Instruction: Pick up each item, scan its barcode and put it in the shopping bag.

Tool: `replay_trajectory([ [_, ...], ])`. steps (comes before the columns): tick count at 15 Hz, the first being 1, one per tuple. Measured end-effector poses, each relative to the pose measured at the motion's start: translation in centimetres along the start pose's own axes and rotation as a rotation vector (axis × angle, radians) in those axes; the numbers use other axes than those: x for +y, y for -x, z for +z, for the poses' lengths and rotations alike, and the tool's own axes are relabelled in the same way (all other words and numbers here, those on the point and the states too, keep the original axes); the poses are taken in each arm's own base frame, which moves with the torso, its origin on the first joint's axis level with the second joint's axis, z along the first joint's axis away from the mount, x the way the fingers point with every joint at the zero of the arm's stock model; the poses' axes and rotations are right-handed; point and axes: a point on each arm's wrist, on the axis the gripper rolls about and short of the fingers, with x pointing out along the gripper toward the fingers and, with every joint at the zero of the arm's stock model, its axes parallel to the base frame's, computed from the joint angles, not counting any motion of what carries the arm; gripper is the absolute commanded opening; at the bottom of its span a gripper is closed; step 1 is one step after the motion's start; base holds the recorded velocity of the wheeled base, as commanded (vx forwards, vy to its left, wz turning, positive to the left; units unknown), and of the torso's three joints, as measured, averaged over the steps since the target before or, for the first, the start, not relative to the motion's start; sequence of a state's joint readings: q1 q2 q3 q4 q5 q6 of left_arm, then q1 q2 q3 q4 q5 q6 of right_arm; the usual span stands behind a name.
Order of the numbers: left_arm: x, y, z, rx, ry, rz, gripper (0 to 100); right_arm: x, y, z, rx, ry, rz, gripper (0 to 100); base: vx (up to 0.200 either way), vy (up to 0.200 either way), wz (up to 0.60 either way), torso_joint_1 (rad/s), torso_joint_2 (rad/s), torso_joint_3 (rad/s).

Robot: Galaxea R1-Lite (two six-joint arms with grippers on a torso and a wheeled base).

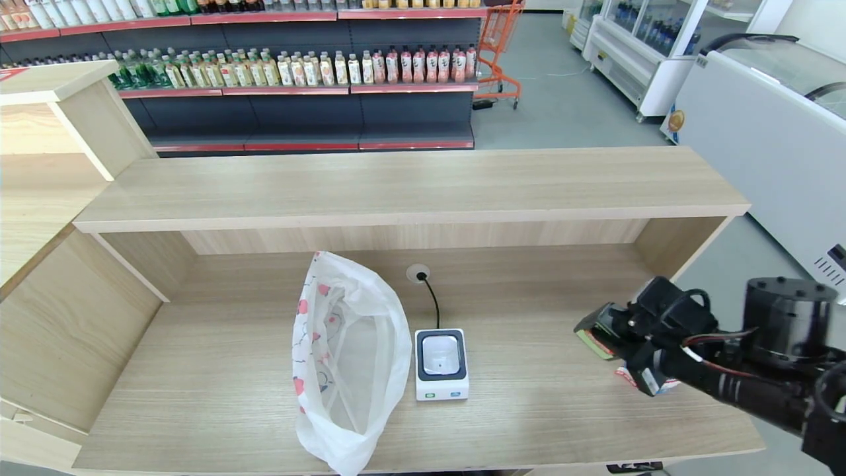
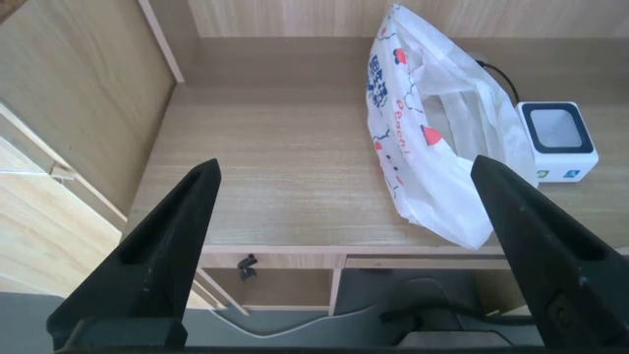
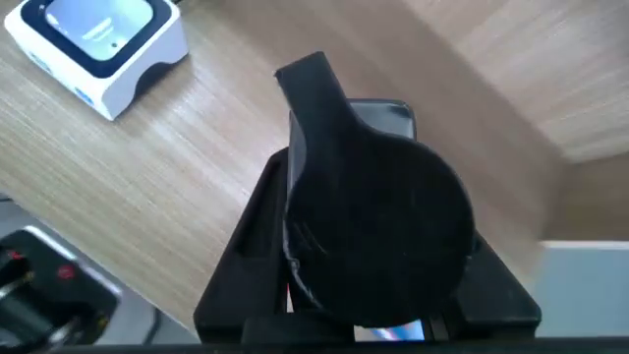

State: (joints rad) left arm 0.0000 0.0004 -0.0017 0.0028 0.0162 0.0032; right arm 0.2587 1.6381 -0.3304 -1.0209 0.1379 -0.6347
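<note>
No text or number can be read. The shopping bag carries blue and red print too small to make out; labels on the shelf bottles, upper left of the head view, are likewise illegible.

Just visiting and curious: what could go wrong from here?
The shopping bag sags with a floppy mouth, so an item dropped in could catch the rim or miss. The scanner stands close beside the bag; the right gripper, if it comes across the counter, might nudge either.
</note>
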Motion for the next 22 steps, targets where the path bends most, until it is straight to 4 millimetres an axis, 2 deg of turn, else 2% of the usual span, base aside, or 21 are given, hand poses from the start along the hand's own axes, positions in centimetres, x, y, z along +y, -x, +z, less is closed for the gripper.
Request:
replay_trajectory([
  [2,0.0,0.0,0.0,0.000,0.000,0.000,100,-0.6,2.8,1.2,-0.067,0.222,-0.045,0,0.000,0.000,0.00,0.000,0.00,0.000],
  [4,0.0,0.0,0.0,0.000,0.000,0.000,100,-0.6,4.8,2.3,-0.258,0.475,0.036,0,0.000,0.000,0.00,0.000,0.00,0.000],
  [8,0.0,0.0,0.0,0.000,0.000,0.000,100,0.0,5.9,2.8,-0.680,0.920,0.197,0,0.000,0.000,0.00,0.000,0.00,0.000],
  [10,0.0,0.0,0.0,0.000,0.000,0.000,100,0.3,5.9,2.6,-0.855,1.165,0.183,0,0.000,0.000,0.00,0.000,0.00,0.000],
  [14,0.0,0.0,0.0,0.000,0.000,0.000,100,2.6,5.4,0.9,-1.042,1.435,0.263,0,0.000,0.000,0.00,0.000,0.00,0.000],
  [17,0.0,0.0,0.0,0.000,0.000,0.000,100,3.8,4.2,0.5,-1.143,1.539,0.264,0,0.000,0.000,0.00,0.000,0.00,0.000],
  [19,0.0,0.0,0.0,0.000,0.000,0.000,100,3.7,3.1,1.2,-1.183,1.585,0.219,0,0.000,0.000,0.00,0.000,0.00,0.000],
  [22,0.0,0.0,0.0,0.000,0.000,0.000,100,4.6,1.7,1.8,-1.272,1.637,0.194,0,0.000,0.000,0.00,0.000,0.00,0.000],
])
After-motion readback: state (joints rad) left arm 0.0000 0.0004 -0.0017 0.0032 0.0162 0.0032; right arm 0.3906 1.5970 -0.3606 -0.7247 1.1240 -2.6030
